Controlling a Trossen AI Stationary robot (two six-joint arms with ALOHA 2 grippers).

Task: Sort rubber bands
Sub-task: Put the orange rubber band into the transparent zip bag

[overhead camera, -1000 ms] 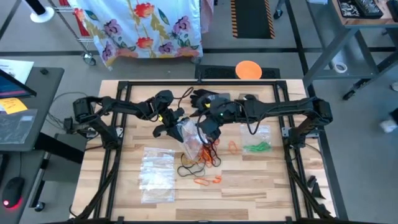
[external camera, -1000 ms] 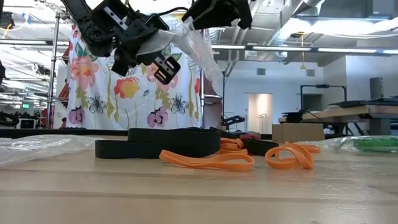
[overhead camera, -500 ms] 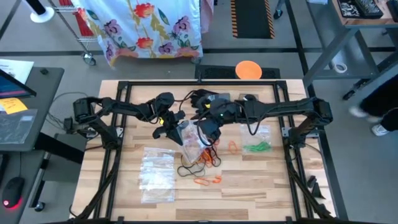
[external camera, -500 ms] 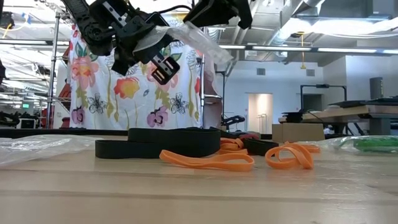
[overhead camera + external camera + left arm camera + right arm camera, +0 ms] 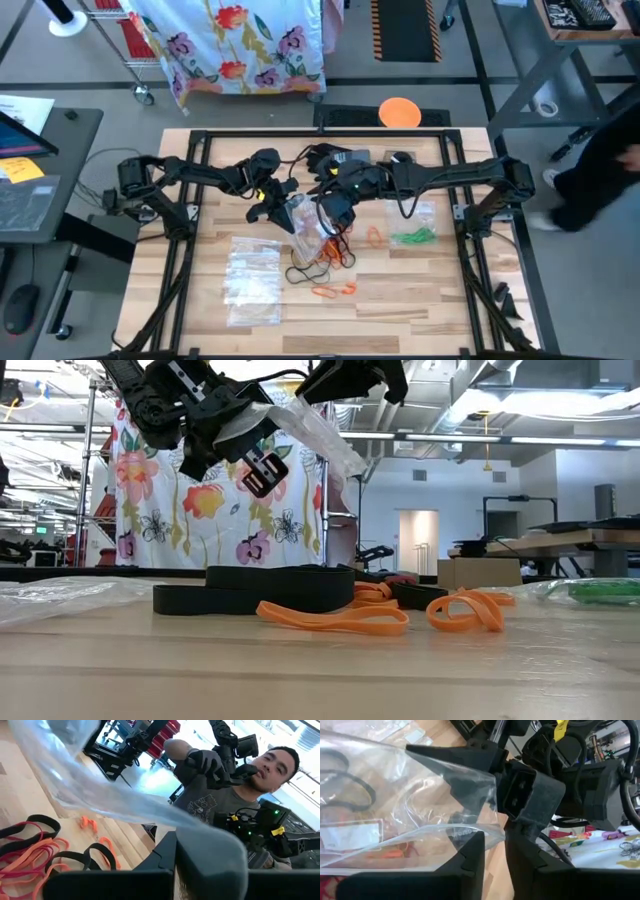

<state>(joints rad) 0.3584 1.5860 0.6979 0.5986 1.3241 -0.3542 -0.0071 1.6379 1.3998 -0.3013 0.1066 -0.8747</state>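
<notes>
The wooden desk (image 5: 420, 290) has open planks along its 6 o'clock edge. Above its centre, the left end effector (image 5: 272, 205) is clamped, and the right end effector (image 5: 330, 208) is closing, on a clear, crinkled plastic bag (image 5: 305, 218). Thin looped rubber bands (image 5: 330, 262) lie below it, toward 6 o'clock.

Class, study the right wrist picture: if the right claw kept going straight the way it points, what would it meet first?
Most likely the left claw, directly ahead, pinching the same clear plastic bag that the right claw is closing on. Depth is uncertain.
</notes>
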